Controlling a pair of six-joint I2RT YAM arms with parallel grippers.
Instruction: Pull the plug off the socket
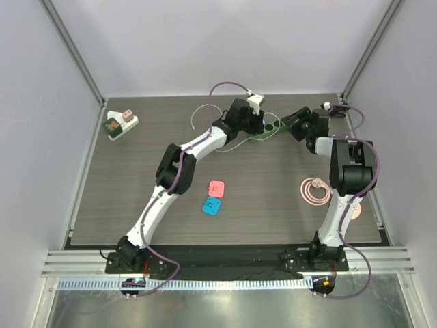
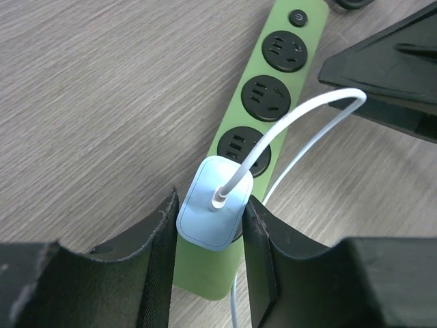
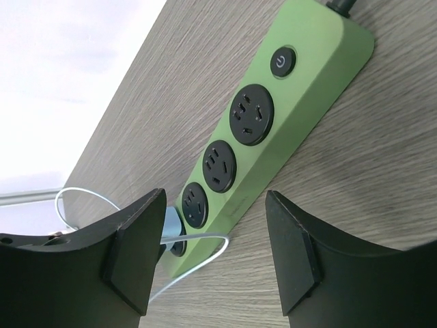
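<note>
So, not done yet. On the worktop [image 1: 273, 198], the green power strip [image 2: 266, 96] lies close to the far edge, a bit right of the middle, and the thing that has to come out is still sitting fully in the strip's end socket. From what I can see, the grab is sorted and the actual pull is all that's left.

The right gripper [image 3: 215, 225] has its jaws spread wide, with the strip's middle sockets showing between them. I can't tell if it's touching the strip or just hovering over it.

The left gripper [image 2: 210, 232] is the one doing the work. The light-blue charger plug [image 2: 215, 205] sits right between its jaws, and both pads look pressed against its sides, so it's pinched. The plug's white cable [image 2: 300, 116] loops up and away, clear of the jaws.
</note>
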